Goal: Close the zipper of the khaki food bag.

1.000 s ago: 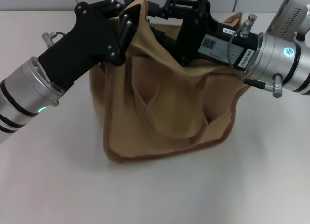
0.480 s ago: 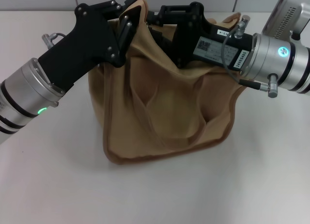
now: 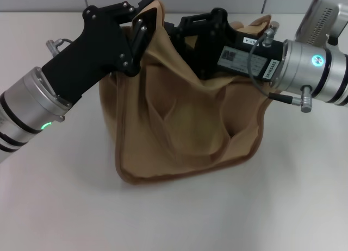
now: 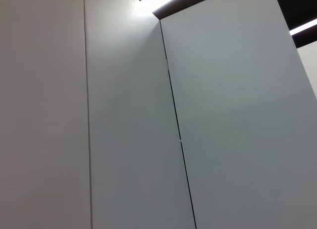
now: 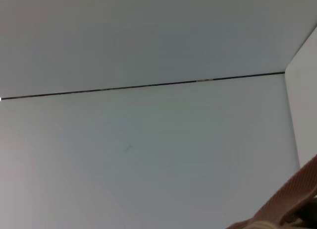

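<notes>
the black left gripper (image 3: pixel 142 24) pinches the boxy khaki canvas food bag (image 3: pixel 190 126) at its top corner; whether the black right gripper (image 3: pixel 182 31) is closed, i cannot tell. keep the fabric taut and draw straight along the unseen zipper.

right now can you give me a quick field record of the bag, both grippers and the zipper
bag: khaki food bag standing on the white table, front slumped and creased
left gripper: left gripper at the bag's top left corner, fabric bunched against it
right gripper: right gripper reaching across the bag's top edge from the right
jaws: left closed on the fabric, right not readable
zipper: not visible, hidden behind the grippers and folds
wrist views: pale wall panels; a strap edge in the right one
</notes>
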You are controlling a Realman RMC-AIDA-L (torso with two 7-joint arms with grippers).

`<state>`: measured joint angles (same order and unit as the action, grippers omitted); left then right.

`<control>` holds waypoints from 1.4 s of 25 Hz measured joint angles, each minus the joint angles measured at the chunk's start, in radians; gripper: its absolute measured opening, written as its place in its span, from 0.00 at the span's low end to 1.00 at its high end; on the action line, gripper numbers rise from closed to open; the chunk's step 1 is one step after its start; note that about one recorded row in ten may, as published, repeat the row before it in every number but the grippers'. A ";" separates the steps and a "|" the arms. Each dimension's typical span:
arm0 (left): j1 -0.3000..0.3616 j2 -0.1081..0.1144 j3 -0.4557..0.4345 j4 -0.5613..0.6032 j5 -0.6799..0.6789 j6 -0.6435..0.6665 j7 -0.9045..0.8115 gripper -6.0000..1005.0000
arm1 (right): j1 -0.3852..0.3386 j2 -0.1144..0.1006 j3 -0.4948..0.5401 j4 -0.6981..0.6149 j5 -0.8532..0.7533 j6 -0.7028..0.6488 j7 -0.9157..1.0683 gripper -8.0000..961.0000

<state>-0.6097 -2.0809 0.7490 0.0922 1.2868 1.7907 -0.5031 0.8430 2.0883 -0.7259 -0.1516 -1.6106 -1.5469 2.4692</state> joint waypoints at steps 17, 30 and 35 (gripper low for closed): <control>0.034 0.001 -0.016 0.002 -0.003 -0.038 0.005 0.03 | -0.065 -0.007 0.009 -0.052 0.068 -0.051 -0.089 0.01; 0.081 0.001 -0.175 -0.051 -0.002 -0.113 0.057 0.04 | -0.149 -0.016 0.032 -0.104 0.087 -0.058 -0.106 0.01; 0.108 0.002 -0.198 -0.051 -0.003 -0.136 0.057 0.04 | -0.215 -0.029 0.076 -0.117 0.089 -0.068 -0.113 0.01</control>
<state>-0.5021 -2.0788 0.5511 0.0409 1.2838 1.6542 -0.4463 0.6284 2.0590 -0.6495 -0.2681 -1.5214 -1.6146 2.3564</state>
